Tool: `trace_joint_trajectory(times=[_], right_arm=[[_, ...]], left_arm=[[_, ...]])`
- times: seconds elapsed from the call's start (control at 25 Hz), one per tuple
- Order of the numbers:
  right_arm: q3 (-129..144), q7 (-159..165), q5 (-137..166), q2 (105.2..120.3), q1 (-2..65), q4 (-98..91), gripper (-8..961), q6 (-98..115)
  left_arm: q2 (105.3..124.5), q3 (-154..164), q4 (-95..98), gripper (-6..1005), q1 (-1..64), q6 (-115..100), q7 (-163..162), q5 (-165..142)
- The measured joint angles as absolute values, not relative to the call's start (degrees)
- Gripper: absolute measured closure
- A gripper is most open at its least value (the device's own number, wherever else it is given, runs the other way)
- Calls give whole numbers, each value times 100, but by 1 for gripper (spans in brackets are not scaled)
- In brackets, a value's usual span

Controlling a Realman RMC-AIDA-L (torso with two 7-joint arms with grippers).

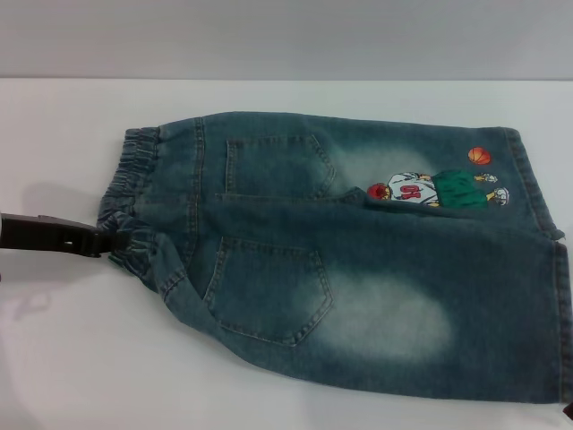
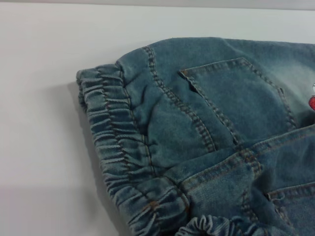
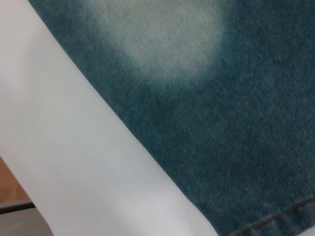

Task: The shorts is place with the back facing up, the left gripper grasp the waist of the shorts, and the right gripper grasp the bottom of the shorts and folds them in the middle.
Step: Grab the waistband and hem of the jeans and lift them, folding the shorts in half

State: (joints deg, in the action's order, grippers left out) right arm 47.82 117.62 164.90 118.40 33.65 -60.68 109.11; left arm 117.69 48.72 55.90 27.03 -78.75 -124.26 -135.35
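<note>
The blue denim shorts (image 1: 340, 260) lie flat, back up, with two patch pockets showing. The ruched waist (image 1: 134, 179) is on the left and the leg hems (image 1: 560, 305) are on the right, near the basketball print (image 1: 434, 190). My left gripper (image 1: 109, 244) reaches in from the left and is shut on the near part of the waist, which bunches up at its tip. The left wrist view shows the waist (image 2: 113, 128) close up. A dark sliver of my right gripper (image 1: 566, 414) sits at the near hem. The right wrist view shows the denim (image 3: 221, 123) and hem stitching (image 3: 280, 219).
The shorts rest on a white table (image 1: 72, 358) with a pale wall behind. The right wrist view shows the white table (image 3: 74, 147) and its edge (image 3: 19, 196), with brown floor beyond.
</note>
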Motion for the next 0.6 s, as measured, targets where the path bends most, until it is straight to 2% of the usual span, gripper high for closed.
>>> trace_joint_trajectory(times=[0.6], right_arm=[[4781,11733,16379,11839,3411,-6082,463,10854]], left_arm=[[11760,4913,5514,953,2759,-7841,-12419,-13535]])
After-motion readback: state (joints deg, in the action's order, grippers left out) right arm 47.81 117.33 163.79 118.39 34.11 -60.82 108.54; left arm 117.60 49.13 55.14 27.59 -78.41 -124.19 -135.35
